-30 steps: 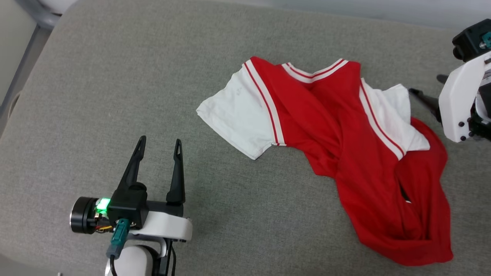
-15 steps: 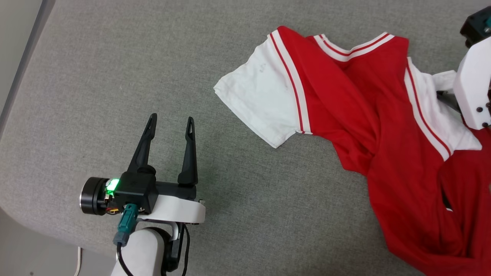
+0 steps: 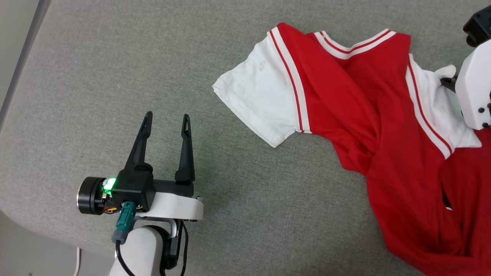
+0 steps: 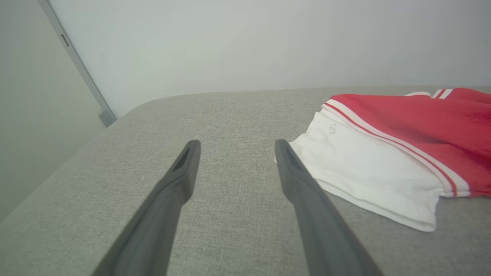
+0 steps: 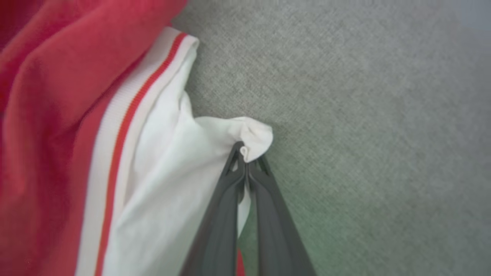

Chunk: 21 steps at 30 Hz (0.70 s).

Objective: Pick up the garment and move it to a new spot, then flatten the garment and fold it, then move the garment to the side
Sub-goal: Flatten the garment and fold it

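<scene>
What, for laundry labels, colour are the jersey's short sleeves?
White; the red jersey's short sleeve shows best in head view.

grey woven fabric surface [image 3: 268, 214] with rounded corners spans the scene. far side: plain pale wall [image 4: 230, 46]. far left: grey metal rail [image 4: 79, 69] runs along the wall. near left: pale floor [image 3: 23, 257]. lighting even, diffuse.

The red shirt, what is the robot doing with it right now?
The right gripper is shut on the edge of one white sleeve of the shirt, which lies crumpled on the grey surface. The left gripper is open near the other sleeve and holds nothing. The shirt is not yet flattened.
</scene>
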Motion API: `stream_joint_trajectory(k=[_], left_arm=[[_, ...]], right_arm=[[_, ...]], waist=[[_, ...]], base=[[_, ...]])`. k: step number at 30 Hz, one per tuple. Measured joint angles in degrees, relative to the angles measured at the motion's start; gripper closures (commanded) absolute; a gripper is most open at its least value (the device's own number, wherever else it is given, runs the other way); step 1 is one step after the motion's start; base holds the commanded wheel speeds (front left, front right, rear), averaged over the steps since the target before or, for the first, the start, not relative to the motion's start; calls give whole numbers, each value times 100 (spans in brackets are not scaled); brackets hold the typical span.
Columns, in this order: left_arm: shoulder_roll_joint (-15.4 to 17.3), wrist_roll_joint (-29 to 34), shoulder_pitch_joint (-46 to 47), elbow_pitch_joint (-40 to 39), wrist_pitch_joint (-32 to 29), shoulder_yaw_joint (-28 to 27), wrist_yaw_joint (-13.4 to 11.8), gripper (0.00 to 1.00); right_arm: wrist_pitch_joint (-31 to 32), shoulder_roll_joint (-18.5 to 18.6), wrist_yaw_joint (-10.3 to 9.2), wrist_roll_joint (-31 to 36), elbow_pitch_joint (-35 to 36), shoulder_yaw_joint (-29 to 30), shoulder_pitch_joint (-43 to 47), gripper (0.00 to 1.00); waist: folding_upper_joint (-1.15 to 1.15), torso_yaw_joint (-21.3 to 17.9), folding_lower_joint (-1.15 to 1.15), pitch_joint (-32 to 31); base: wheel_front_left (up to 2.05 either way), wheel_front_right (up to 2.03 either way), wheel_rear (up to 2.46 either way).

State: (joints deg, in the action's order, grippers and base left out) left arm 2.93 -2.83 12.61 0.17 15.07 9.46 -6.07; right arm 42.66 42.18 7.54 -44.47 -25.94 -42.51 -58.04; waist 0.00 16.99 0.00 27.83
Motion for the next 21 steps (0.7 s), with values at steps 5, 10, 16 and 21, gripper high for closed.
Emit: stream_joint_trajectory(k=[5,10,16,21], left_arm=[[-1,65,-106,20,0,-105,37,0],[33,115,-249,23,0,-232,88,0],[69,166,-401,31,0,-272,132,0],[112,194,-471,25,0,-311,154,0]], right_arm=[[-565,147,-1,-218,176,46,35,100],[-1001,526,-1,-442,377,191,427,100],[-1267,822,-1,-612,449,468,1034,100],[-1395,921,-1,-672,97,851,1702,100]], waist=[[0,-172,0,-238],[0,-381,0,-494],[0,-601,0,-709],[0,-771,0,-824]], base=[[0,0,0],[0,0,0],[0,0,0],[0,0,0]])
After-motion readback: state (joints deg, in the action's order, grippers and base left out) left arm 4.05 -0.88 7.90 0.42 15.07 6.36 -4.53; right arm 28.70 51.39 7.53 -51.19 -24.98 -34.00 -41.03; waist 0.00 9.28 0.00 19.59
